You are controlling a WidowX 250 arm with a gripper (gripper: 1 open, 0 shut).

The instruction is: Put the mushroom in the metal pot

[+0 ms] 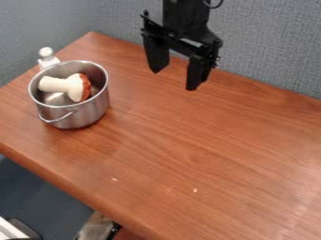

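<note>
Mushroom in the pot, end effector released and empty well off to the right.

The mushroom point(60, 86) lies on its side inside the metal pot point(73, 110), its thick cream stem pointing left and its rounded orange-red cap to the right. The pot is shiny steel, round and straight-walled, standing near the left corner of the smooth reddish wood-grain table point(201, 141). The black end effector point(175, 69) hangs above the table's far edge, fingers spread wide, gripping nothing. A small white bottle point(47, 59) stands just behind the pot.
</note>
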